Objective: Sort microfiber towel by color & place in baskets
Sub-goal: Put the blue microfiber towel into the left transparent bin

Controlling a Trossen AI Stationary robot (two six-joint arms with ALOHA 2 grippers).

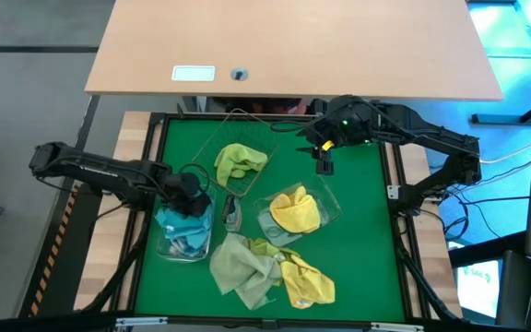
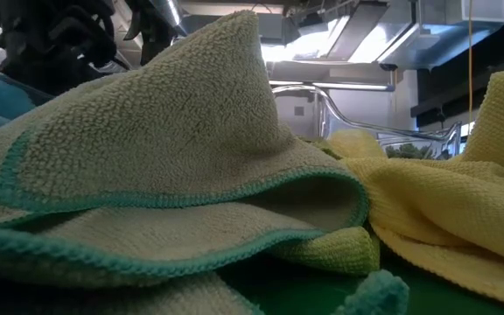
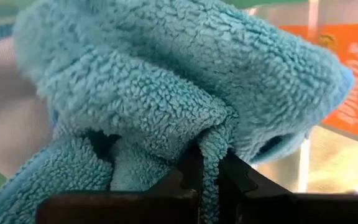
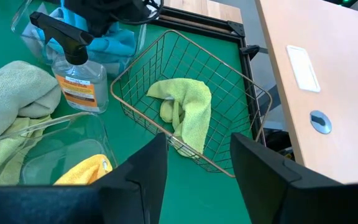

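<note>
My left gripper [image 1: 192,192] stands over the left clear tub [image 1: 169,247], shut on a teal blue towel [image 3: 185,81]; more teal and grey-blue cloth lies in that tub. My right gripper [image 4: 194,180] is open and hovers above the mat near the far right [image 1: 324,159], touching nothing. A lime green towel [image 1: 239,160] lies in the tan wire basket [image 1: 212,136]. A yellow towel [image 1: 296,210] lies in the second clear tub [image 1: 328,208]. Pale olive [image 1: 245,266] and yellow [image 1: 307,284] towels lie heaped at the near edge. My left gripper pinches a narrow fold of the teal towel [image 3: 214,163] between its two fingers [image 3: 244,183]. It comes from above, over the left tub. The rest of the towel bulges in front of the fingers, bunched and slack; whether it rests on the cloth in the tub does not show.
A clear spray bottle [image 1: 231,213] stands between the two clear tubs [image 4: 79,74]. The low view is filled by the olive towel [image 2: 173,166] and yellow towel [image 2: 462,219] of the near heap. A tan desk [image 1: 293,46] lies beyond the mat's far edge.
</note>
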